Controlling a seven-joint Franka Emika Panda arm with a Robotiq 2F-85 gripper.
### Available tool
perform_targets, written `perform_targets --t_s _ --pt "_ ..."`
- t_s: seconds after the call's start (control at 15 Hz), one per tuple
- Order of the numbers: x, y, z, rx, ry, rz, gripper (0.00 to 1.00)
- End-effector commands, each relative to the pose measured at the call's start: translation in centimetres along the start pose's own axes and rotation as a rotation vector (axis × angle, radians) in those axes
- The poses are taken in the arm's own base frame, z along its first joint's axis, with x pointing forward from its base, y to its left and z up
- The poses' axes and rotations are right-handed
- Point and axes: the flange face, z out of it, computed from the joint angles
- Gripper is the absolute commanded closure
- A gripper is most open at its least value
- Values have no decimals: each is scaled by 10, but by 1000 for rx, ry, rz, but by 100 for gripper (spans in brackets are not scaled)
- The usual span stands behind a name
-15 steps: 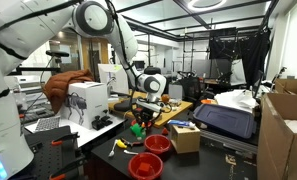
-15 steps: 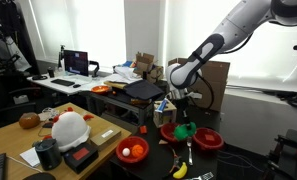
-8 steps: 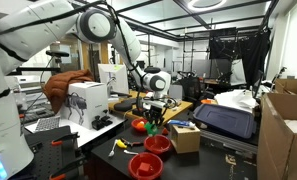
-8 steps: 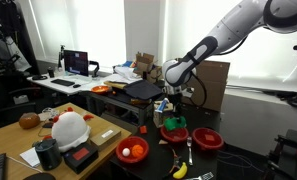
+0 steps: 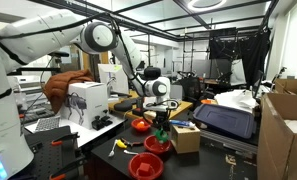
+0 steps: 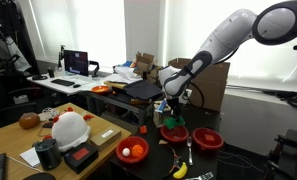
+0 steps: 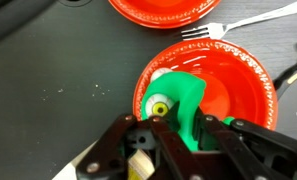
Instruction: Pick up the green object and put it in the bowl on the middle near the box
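Observation:
My gripper (image 7: 178,128) is shut on the green object (image 7: 174,98), a bright green toy with a yellow eye. I hold it just above the inside of a red bowl (image 7: 228,88). In both exterior views the gripper (image 5: 160,124) (image 6: 172,116) hangs low over this middle bowl (image 5: 156,144) (image 6: 175,132). The bowl stands right beside the small tan box (image 5: 185,138). The green toy (image 5: 159,131) shows between the fingers just above the bowl's rim.
A second red bowl (image 5: 145,165) (image 7: 163,8) lies close by and a third (image 5: 140,125) on the far side. A fork (image 7: 250,20) lies next to the bowls. A white device (image 5: 87,101), a dark case (image 5: 226,120) and big cartons (image 5: 286,135) ring the table.
My gripper has carried the green object sideways toward the box, to over the middle bowl. It stays shut on the object.

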Motion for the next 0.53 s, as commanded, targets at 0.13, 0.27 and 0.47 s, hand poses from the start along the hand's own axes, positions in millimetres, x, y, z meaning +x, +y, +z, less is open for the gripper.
perform_targets --t_s 0.13,0.27,0.47 --pt "1 11 -2 -75 -17 34 98" --pt "-3 9 -2 -67 -33 12 98" --pt "-9 3 -2 -40 -67 -26 98"
